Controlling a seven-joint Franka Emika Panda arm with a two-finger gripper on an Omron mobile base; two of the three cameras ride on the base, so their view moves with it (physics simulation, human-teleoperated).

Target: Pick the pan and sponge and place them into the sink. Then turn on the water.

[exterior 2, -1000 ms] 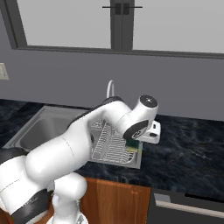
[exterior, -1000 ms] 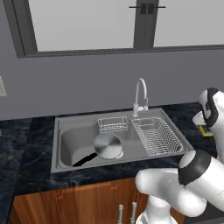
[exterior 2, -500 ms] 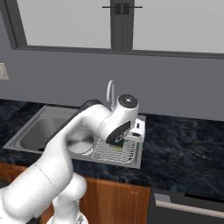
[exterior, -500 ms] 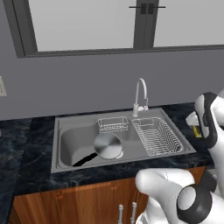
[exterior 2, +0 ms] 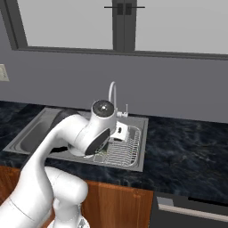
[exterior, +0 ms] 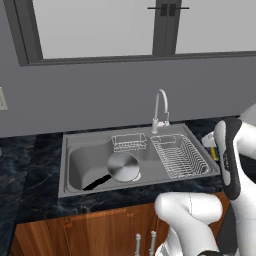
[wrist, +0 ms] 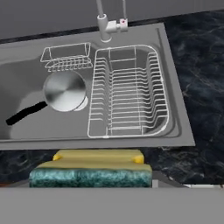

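Observation:
The sponge (wrist: 92,171), yellow with a dark green face, sits at the bottom of the hand view, and my gripper (exterior: 213,150) is shut on it. The gripper hangs over the right end of the sink, by the dish rack. The pan (exterior: 123,166) lies in the sink (exterior: 67,165), bottom up by the look of it, with its black handle pointing to the front left. In the hand view the pan (wrist: 65,91) sits left of the wire dish rack (wrist: 127,92). No water runs from the faucet (exterior: 160,106).
A small wire basket (exterior: 129,142) hangs at the back of the basin, and the dish rack (exterior: 180,156) takes up its right part. Dark marble counter (exterior 2: 187,151) stretches to the right of the sink. A window wall rises behind the faucet.
The arm has swung left with the sponge, from the counter right of the sink toward the dish rack end of the basin. The pan has not moved.

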